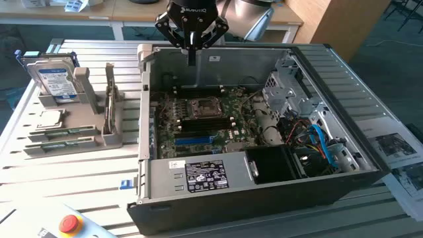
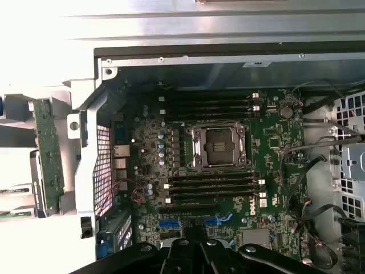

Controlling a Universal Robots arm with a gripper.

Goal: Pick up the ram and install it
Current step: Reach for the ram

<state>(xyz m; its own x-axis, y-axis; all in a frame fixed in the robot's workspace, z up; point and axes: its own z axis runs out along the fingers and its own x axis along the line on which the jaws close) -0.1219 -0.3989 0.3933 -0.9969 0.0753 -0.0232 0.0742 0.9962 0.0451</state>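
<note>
The ram (image 1: 110,96) is two thin green sticks lying low at the front of a grey holder (image 1: 109,130), on the exterior view's left beside the open computer case (image 1: 251,193). In the wrist view the ram (image 2: 48,153) sits at the far left edge. My gripper (image 1: 191,58) hangs above the open case, away from the ram, shut with nothing between its fingers. Its dark fingers (image 2: 188,251) point down over the motherboard (image 2: 274,142), whose black memory slots (image 2: 214,184) flank the processor socket (image 2: 218,146).
A hard drive (image 1: 55,79) stands at the holder's far end, with a processor chip (image 1: 49,119) and the two ram sticks (image 1: 61,133) beside it. A red stop button (image 1: 70,223) is at the front. Cables (image 1: 317,139) fill the case's right side. Papers (image 1: 396,148) lie beyond it.
</note>
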